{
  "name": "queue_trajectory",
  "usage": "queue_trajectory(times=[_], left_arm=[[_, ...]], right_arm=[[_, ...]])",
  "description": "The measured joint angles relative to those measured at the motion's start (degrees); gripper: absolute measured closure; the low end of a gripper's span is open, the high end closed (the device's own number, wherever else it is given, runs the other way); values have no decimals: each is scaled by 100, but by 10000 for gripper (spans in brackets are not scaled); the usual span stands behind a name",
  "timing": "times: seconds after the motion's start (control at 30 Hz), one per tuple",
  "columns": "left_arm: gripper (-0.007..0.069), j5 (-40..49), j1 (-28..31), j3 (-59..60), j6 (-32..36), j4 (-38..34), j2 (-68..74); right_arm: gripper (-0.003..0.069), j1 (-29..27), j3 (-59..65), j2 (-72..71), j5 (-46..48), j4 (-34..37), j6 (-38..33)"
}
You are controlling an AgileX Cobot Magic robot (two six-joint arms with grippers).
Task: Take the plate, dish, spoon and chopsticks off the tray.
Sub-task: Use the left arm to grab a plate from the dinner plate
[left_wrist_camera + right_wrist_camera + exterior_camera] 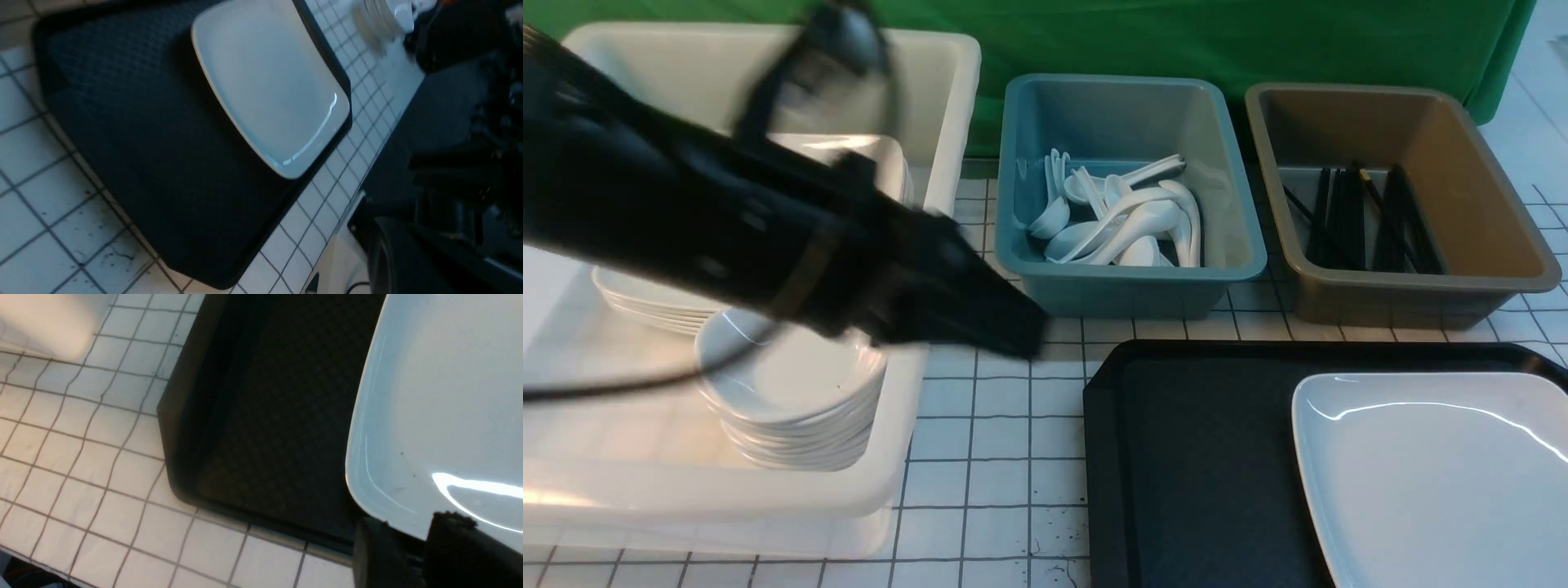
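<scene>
Where the plate (1429, 482) lies: flat on the tray (1184, 457), toward its 3 o'clock side.
Left pincer (1021, 331): closed, nothing held, above the table (980, 441) between tub (956, 122) and tray.
Right pincer (408, 524): jaws parted, well clear of the plate's rim; no grip is seen.
Dish, spoon, chopsticks: none seen on the tray; spoons (1119, 220) are seen in the blue bin (1111, 122) at 12 o'clock, black sticks (1347, 216) in the brown bin (1339, 131) at 2 o'clock.
Remaining, as judged: only the plate.

Front view looks forward, downward; both wrist views close above, sharing tray (143, 163), plate (269, 81).
</scene>
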Motion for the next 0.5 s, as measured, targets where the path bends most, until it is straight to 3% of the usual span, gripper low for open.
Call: queue_trajectory(times=[0.1, 0.23, 0.5], left_arm=[[630, -563, -1145, -14, -436, 419, 390], [626, -957, -1960, -19, -775, 517, 985], [602, -1373, -2606, -62, -1054, 294, 2012]], right_arm=[[419, 0, 0, 0, -7, 0, -107], [419, 0, 0, 0, -11, 0, -232], [419, 0, 0, 0, -11, 0, -410]])
